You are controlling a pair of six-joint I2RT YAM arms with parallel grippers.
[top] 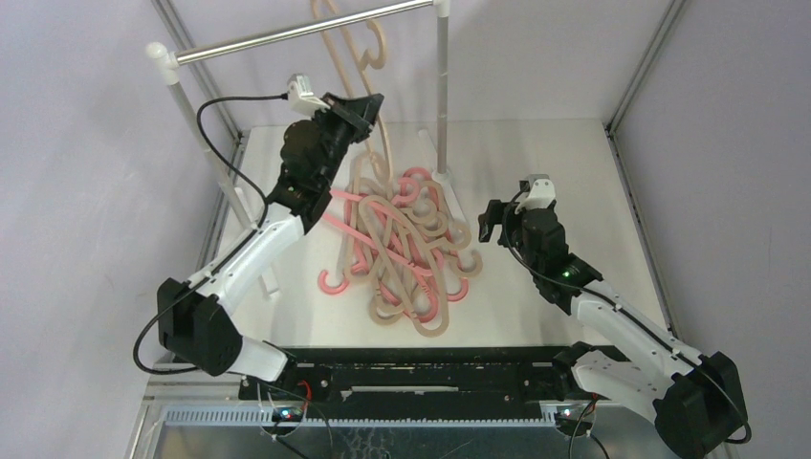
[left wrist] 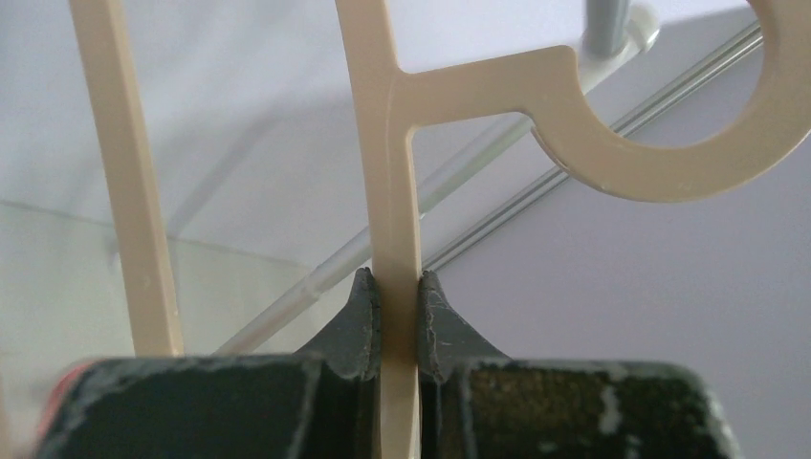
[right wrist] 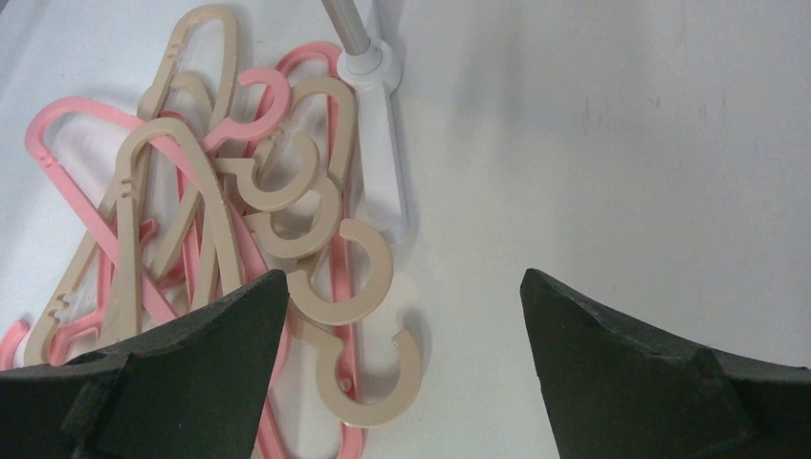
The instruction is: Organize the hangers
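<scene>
Pinching a beige hanger point(left wrist: 390, 172) by its stem, the left hand point(top: 366, 107) held it raised up by the rail point(top: 296, 34). The right hand point(right wrist: 402, 282) hovered spread over the surface point(top: 564, 163), beside the tangled pile of pink and beige hangers point(top: 402, 251) lying there.

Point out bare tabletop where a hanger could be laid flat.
Free: the table right of the rack post, up to the side wall, beyond the right pincer. Crowded: the centre, under the hanger pile.
</scene>
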